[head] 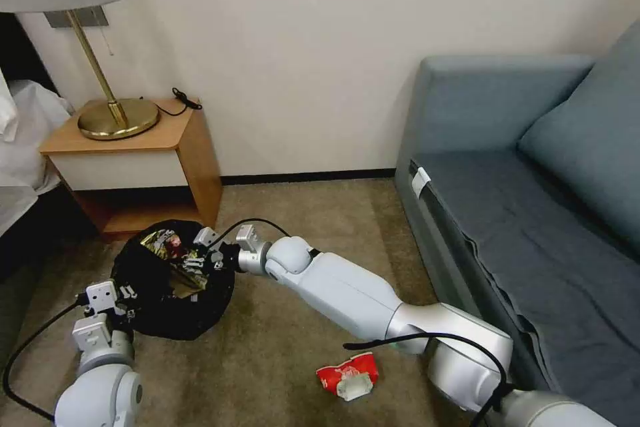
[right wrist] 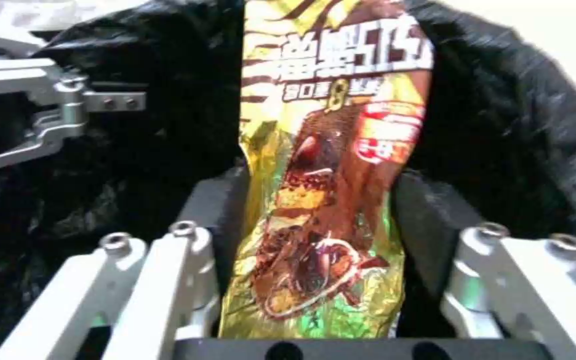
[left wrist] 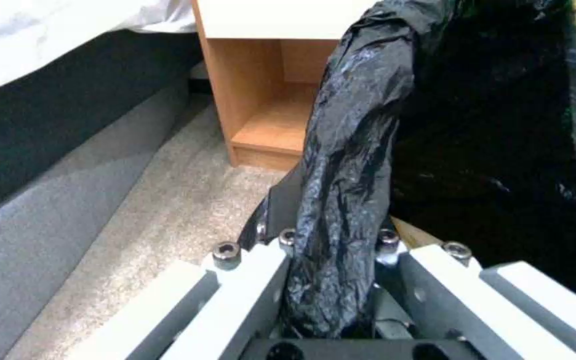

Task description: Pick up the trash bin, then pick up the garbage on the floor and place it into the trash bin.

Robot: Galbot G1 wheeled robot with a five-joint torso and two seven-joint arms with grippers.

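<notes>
two pincers work one trash bin [head: 167, 307] at seven o'clock: the left pincer [head: 123, 300] clamped on its liner rim, the right pincer [head: 200, 257] opening around one snack wrapper [right wrist: 321, 200] over its mouth; one red packet [head: 348, 373] lies on the carpet [head: 280, 360] at six o'clock.

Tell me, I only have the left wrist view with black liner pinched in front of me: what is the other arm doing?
Observer: The right end effector is over the trash bin, opening around a snack wrapper.
Operator: Is the wrapper inside the bin yet?
Observer: It hangs over the open mouth, just being released.
Operator: Any litter left on the floor?
Observer: Yes, a red-and-white crushed packet lies on the carpet beside the right arm's elbow.
Operator: And where is my end effector on the bin?
Observer: The left end effector grips the rim on the left side.
</notes>
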